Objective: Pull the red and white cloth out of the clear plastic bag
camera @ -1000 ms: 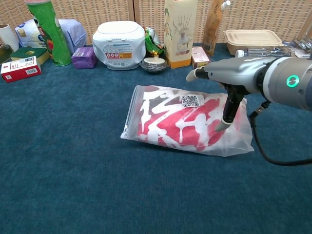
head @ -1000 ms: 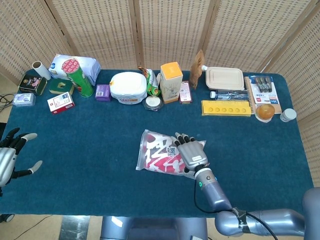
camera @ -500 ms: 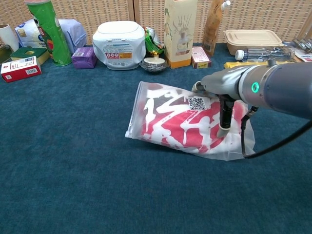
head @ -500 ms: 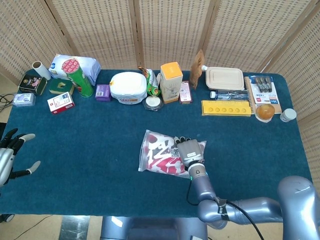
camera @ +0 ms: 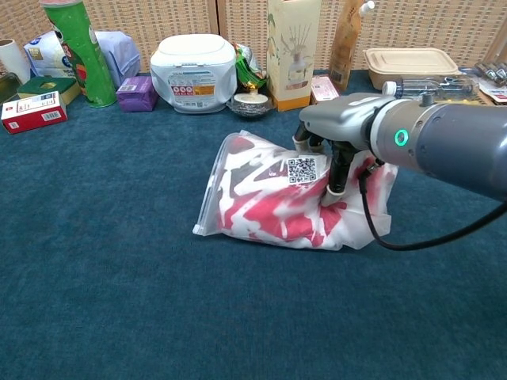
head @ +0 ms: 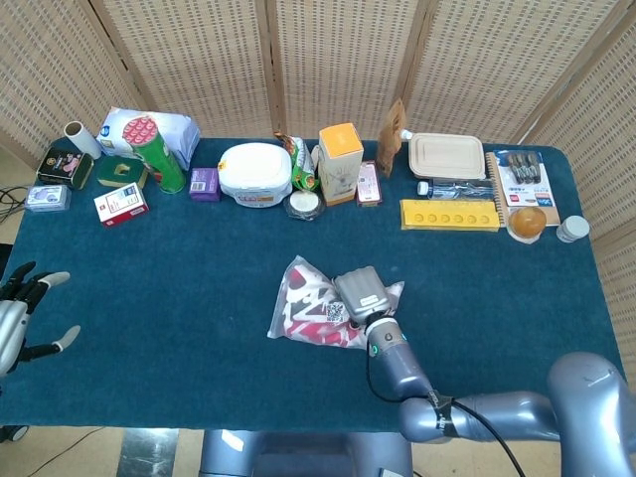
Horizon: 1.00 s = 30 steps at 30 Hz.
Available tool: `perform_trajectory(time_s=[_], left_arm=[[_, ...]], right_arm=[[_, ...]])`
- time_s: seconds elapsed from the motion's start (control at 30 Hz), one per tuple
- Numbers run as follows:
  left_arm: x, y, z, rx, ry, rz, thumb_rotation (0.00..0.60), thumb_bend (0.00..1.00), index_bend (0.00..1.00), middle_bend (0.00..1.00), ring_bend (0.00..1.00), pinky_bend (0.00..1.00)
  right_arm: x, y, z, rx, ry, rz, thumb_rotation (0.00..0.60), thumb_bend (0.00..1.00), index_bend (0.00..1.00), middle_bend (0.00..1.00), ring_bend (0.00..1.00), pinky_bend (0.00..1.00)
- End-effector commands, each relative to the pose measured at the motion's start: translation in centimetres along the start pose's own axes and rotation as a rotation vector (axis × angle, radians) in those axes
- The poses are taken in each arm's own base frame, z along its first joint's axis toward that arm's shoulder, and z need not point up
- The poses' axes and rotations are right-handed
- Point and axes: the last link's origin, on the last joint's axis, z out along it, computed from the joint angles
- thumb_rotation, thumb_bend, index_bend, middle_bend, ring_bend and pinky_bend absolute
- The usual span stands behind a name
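Observation:
The clear plastic bag (head: 306, 308) (camera: 261, 198) lies mid-table near the front, with the red and white cloth (camera: 273, 215) (head: 301, 320) still inside it. My right hand (head: 360, 292) (camera: 337, 133) is on top of the bag's right half, fingers curled down into the plastic and gripping it. There the bag is bunched up, but it still rests on the blue cloth. My left hand (head: 24, 310) hovers off the table's left edge, fingers spread and holding nothing; only the head view shows it.
Along the back stand a green can (head: 159, 154), a white tub (head: 255, 174), a tall yellow-topped box (head: 340, 162), a yellow tray (head: 449, 214) and a takeaway box (head: 446, 155). A red and white box (head: 121, 204) lies at the left.
My right hand's fingers went from lying flat on the bag to curling into it. The bag has bunched up, its right end shifting left. The left hand sank slightly.

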Motion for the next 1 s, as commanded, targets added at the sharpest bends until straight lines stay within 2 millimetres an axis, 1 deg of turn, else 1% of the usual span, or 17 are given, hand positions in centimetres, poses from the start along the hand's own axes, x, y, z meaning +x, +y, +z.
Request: perform_trajectory(time_s=[0.03, 0.2, 0.47, 0.53, 0.57, 0.67, 0.77, 0.87, 0.9, 0.93, 0.97, 1.0], left_arm=[[0.0, 0.1, 0.0, 0.001, -0.004, 0.002, 0.600, 0.24, 0.21, 0.23, 0.07, 0.24], [-0.1, 0.6, 0.1, -0.011, -0.009, 0.005, 0.600, 0.24, 0.21, 0.23, 0.07, 0.24], [-0.3, 1.6, 0.8, -0.034, -0.027, 0.014, 0.600, 0.24, 0.21, 0.23, 0.07, 0.24], [-0.3, 2.0, 1.1, -0.049, -0.035, 0.017, 0.600, 0.24, 0.21, 0.23, 0.08, 0.24], [-0.5, 2.4, 1.6, -0.064, -0.043, 0.013, 0.600, 0.24, 0.21, 0.23, 0.08, 0.24], [-0.7, 2.8, 2.3, -0.076, -0.066, 0.012, 0.600, 0.24, 0.21, 0.24, 0.13, 0.24], [-0.7, 3.2, 3.1, -0.095, -0.082, 0.008, 0.600, 0.24, 0.24, 0.30, 0.20, 0.28], [-0.7, 4.0, 4.2, -0.121, -0.109, -0.010, 0.600, 0.24, 0.28, 0.41, 0.32, 0.37], [-0.7, 4.2, 4.5, -0.129, -0.116, -0.013, 0.600, 0.24, 0.29, 0.47, 0.38, 0.41], [-0.7, 4.6, 5.0, -0.143, -0.128, -0.016, 0.600, 0.24, 0.30, 0.52, 0.44, 0.45], [-0.6, 4.8, 5.4, -0.152, -0.136, -0.017, 0.600, 0.24, 0.30, 0.55, 0.47, 0.48], [-0.7, 5.5, 6.2, -0.174, -0.156, -0.020, 0.600, 0.23, 0.31, 0.59, 0.51, 0.53]], right_arm=[[0.0, 1.6, -0.5, 0.068, -0.022, 0.099, 0.600, 0.26, 0.81, 0.79, 0.97, 0.94], [0.4, 3.1, -1.0, 0.106, -0.067, 0.206, 0.600, 0.26, 0.81, 0.79, 0.97, 0.94], [1.0, 4.2, -1.8, 0.160, -0.098, 0.335, 0.600, 0.26, 0.81, 0.79, 0.96, 0.94], [1.0, 4.5, -2.0, 0.173, -0.104, 0.360, 0.600, 0.26, 0.81, 0.79, 0.97, 0.94], [1.0, 4.6, -2.2, 0.179, -0.112, 0.400, 0.600, 0.26, 0.81, 0.79, 0.97, 0.94], [1.2, 4.8, -2.4, 0.201, -0.120, 0.445, 0.600, 0.26, 0.81, 0.79, 0.97, 0.94], [1.4, 4.9, -2.6, 0.219, -0.123, 0.476, 0.600, 0.26, 0.81, 0.79, 0.97, 0.94], [1.6, 4.8, -2.8, 0.241, -0.128, 0.510, 0.600, 0.26, 0.81, 0.79, 0.97, 0.94], [1.6, 4.8, -2.8, 0.246, -0.130, 0.517, 0.600, 0.26, 0.81, 0.79, 0.97, 0.94], [1.7, 4.7, -2.9, 0.254, -0.132, 0.531, 0.600, 0.26, 0.81, 0.79, 0.97, 0.94], [1.7, 4.7, -3.0, 0.260, -0.134, 0.539, 0.600, 0.26, 0.81, 0.79, 0.97, 0.94], [1.7, 4.4, -3.1, 0.274, -0.136, 0.552, 0.600, 0.26, 0.81, 0.79, 0.97, 0.94]])
